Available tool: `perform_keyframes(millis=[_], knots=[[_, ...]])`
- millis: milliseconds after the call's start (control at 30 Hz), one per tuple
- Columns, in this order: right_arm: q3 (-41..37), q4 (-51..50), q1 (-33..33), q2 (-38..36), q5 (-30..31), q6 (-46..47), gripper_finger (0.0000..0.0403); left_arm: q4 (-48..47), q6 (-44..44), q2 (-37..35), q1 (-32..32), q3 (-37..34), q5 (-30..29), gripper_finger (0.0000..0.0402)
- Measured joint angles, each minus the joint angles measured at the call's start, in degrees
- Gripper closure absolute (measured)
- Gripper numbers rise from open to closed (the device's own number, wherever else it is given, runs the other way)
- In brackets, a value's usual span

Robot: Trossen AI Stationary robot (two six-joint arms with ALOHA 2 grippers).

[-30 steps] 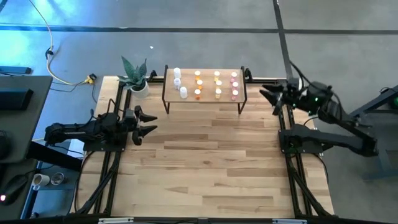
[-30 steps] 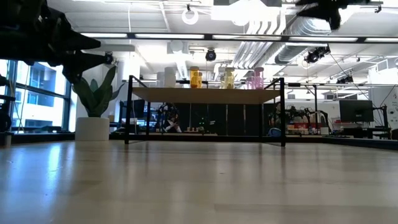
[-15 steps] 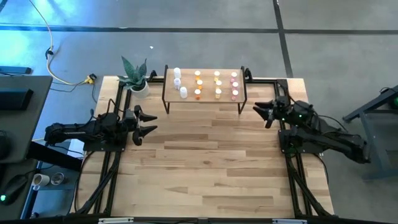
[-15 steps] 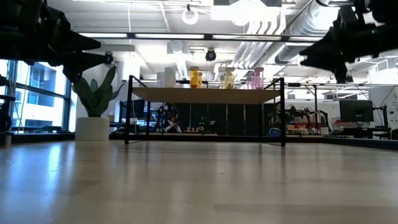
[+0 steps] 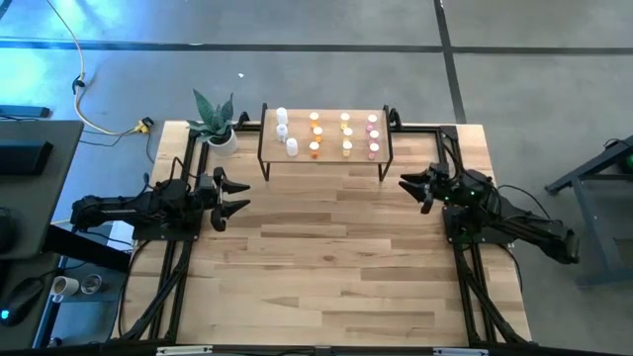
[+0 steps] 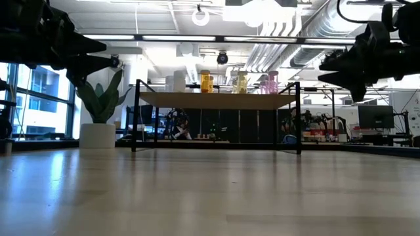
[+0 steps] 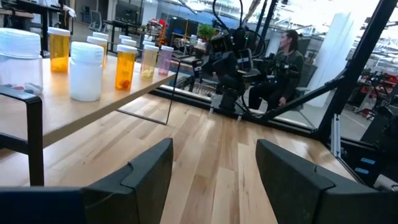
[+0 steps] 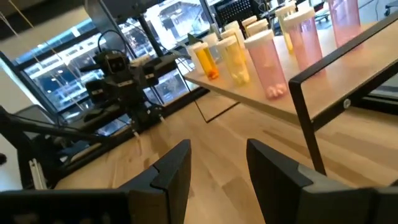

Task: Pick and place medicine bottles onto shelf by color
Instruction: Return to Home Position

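Note:
The shelf [image 5: 324, 161] stands at the table's far edge on thin black legs. On its board stand the medicine bottles in groups: white [image 5: 283, 130] at the left, orange [image 5: 315, 133], yellow [image 5: 346, 133], pink [image 5: 373, 134] at the right. My left gripper [image 5: 244, 196] hovers open at the table's left side, pointing level toward the right. My right gripper [image 5: 411, 192] hovers open at the right side, just near of the shelf's right end, pointing level toward the left. In both wrist views the gap between the fingers [image 7: 214, 152] [image 8: 217, 155] holds nothing.
A potted plant [image 5: 214, 125] stands left of the shelf at the far left corner. Black frame rails [image 5: 465, 287] run along both table sides under the arms. Bare wood [image 5: 326, 257] spreads across the table's middle and near part. A person [image 7: 291, 55] sits beyond the table.
My right gripper has come down from high above the far right corner, and its wrist has rolled a little. It now points level at about shelf-top height. Its fingers stay apart as before. The bottles and shelf have not moved.

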Motion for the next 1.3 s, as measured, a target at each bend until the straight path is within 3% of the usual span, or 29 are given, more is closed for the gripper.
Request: perform_keyframes(millis=[1300], knots=[[0.02,-1.02,0.00,0.78,0.48,-0.57,0.0256,0.00,0.00,0.00,0.00,0.02,0.02,0.0181]])
